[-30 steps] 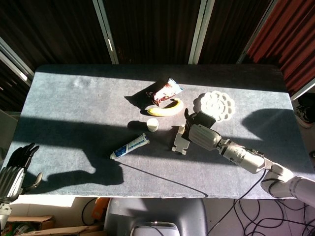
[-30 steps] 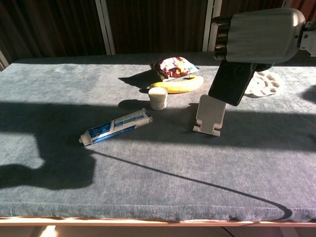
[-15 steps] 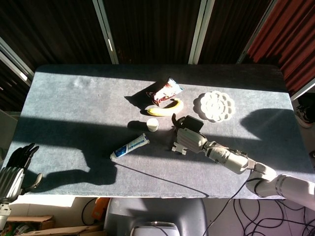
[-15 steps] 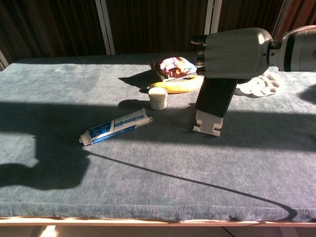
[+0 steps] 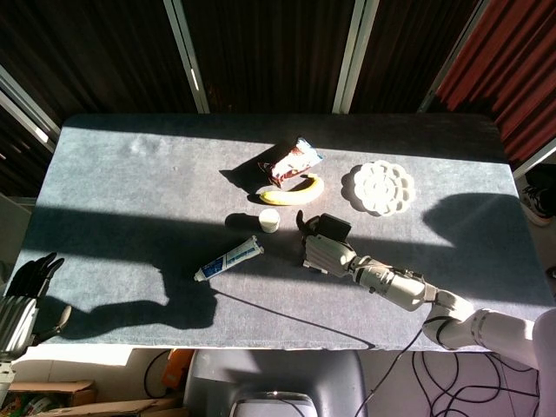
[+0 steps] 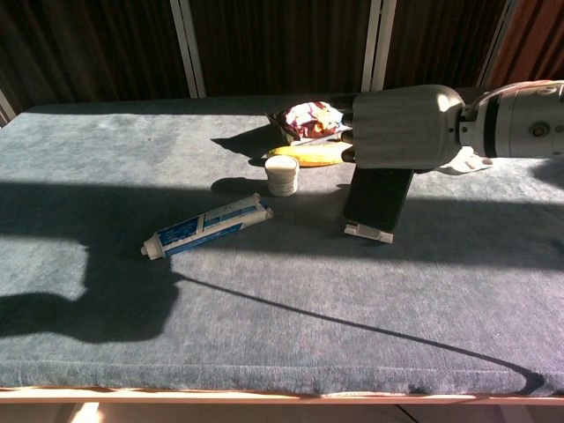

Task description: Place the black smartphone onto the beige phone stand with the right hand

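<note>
Your right hand (image 6: 403, 128) gripped the black slab smartphone (image 6: 376, 197) by its upper end, fingers folded over the top. The phone stood almost upright against the beige plastic phone stand (image 6: 369, 233), right of the grey felt table's (image 6: 264, 300) middle; only the stand's foot showed beneath it. From the chest view you could not tell whether the phone's lower edge had seated on the stand's lip.

Close neighbours crowded the far side. A small white round jar (image 6: 283, 175) stood just left of the stand, a yellow banana (image 6: 308, 155) lay just behind your hand, and a crinkled purple-and-white snack packet (image 6: 308, 117) sat beyond that, toward the far edge. A white scalloped paint palette (image 5: 378, 187) lay to the right, partly hidden behind your forearm in the chest view. A blue-and-white toothpaste tube (image 6: 208, 226) lay slantwise further left, well apart.

Your left hand (image 5: 24, 291) hung off the table's near left corner, fingers loosely parted, holding nothing.
</note>
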`<state>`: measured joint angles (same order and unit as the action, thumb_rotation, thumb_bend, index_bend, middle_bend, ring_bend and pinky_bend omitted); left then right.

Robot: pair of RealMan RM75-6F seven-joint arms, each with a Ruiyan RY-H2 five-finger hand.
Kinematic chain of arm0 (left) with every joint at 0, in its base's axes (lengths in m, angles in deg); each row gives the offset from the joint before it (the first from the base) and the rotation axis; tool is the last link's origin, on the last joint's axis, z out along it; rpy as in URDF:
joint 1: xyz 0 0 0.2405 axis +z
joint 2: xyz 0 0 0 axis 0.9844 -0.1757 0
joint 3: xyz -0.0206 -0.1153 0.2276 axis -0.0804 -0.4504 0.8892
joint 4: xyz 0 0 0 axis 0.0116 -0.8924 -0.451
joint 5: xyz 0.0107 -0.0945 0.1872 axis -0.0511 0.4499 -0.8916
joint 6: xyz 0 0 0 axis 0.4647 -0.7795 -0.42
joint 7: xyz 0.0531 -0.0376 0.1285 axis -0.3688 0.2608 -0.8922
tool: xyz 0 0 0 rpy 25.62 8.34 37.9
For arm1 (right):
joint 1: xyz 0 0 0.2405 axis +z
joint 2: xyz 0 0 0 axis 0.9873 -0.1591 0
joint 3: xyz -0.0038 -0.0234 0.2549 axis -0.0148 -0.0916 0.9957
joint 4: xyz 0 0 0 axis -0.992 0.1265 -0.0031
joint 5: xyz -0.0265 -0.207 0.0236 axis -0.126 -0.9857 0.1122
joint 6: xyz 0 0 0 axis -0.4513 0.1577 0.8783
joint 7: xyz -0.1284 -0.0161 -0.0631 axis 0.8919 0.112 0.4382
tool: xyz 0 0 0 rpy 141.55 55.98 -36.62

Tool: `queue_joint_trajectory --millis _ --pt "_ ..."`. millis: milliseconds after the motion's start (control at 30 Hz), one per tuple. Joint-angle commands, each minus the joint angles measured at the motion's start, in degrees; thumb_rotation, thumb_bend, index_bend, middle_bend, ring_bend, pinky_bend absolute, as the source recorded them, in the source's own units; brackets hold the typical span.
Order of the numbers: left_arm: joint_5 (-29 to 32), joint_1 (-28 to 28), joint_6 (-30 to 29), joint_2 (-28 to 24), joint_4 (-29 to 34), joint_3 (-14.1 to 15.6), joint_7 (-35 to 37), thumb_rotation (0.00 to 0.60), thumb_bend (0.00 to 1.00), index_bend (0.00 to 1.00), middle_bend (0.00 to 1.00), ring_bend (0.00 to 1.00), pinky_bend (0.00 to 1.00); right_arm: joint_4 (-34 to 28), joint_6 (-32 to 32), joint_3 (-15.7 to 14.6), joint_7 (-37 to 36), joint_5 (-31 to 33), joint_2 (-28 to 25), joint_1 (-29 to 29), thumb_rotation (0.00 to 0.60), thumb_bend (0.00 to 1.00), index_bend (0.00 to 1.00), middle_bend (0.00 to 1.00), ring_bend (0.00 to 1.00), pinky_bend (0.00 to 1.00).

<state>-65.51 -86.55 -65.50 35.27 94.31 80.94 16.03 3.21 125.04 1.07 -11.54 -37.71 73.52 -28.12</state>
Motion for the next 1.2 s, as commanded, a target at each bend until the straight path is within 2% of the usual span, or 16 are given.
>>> queue_joint_trajectory --millis 33,600,800,1067,1200 --pt "-0.07 -0.03 0.05 -0.01 -0.04 0.03 0.06 0.600 0.39 0.00 0.00 0.00 0.00 0.35 -0.15 -0.18 0.03 0.02 0.34 0.02 0.600 0.30 1.00 0.73 0.49 0.31" --pt "-0.23 -0.11 0.28 -0.20 0.01 0.18 0.24 0.600 0.39 0.00 0.00 0.00 0.00 1.85 -0.72 -0.68 0.10 0.27 2.14 0.39 0.600 0.29 0.96 0.73 0.49 0.31" --pt "-0.22 0.00 0.07 -0.25 -0.08 0.17 0.51 0.600 0.39 0.00 0.00 0.00 0.00 1.78 -1.03 -0.55 1.11 0.95 2.17 0.26 0.600 0.27 0.85 0.73 0.47 0.31" --pt "-0.15 -0.08 0.36 -0.28 0.05 0.23 0.38 0.600 0.39 0.00 0.00 0.00 0.00 1.61 -1.93 -0.25 3.39 2.73 2.27 -0.12 0.600 0.26 0.67 0.65 0.44 0.31" --pt "-0.08 -0.04 0.31 -0.27 0.08 0.21 0.34 0.600 0.39 0.00 0.00 0.00 0.00 1.74 -1.94 -0.23 3.91 3.27 2.36 -0.28 0.600 0.26 0.63 0.63 0.43 0.31"
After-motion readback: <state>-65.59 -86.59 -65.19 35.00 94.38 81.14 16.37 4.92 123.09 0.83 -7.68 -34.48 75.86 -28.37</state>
